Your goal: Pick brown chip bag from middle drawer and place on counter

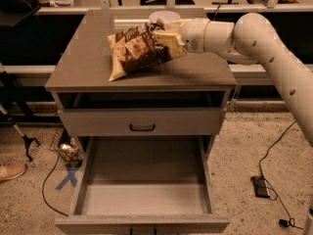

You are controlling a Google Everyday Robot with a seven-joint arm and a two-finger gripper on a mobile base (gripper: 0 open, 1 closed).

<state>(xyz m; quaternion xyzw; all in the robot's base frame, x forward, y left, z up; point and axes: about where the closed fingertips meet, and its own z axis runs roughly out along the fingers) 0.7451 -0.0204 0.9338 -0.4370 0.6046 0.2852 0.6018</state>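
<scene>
The brown chip bag (137, 50) lies tilted on the counter (83, 62), its lower left corner touching the slab near the middle. My gripper (166, 37) comes in from the right on the white arm and is opening at the bag's right end. The middle drawer (144, 199) stands pulled out below, its light-grey floor bare.
A shallower drawer front with a black bar handle (142, 127) sits shut above the open drawer. A white bowl (164, 17) stands at the counter's back edge behind the bag. Cables and a black adapter (260, 186) lie on the floor right; a long ledge runs behind.
</scene>
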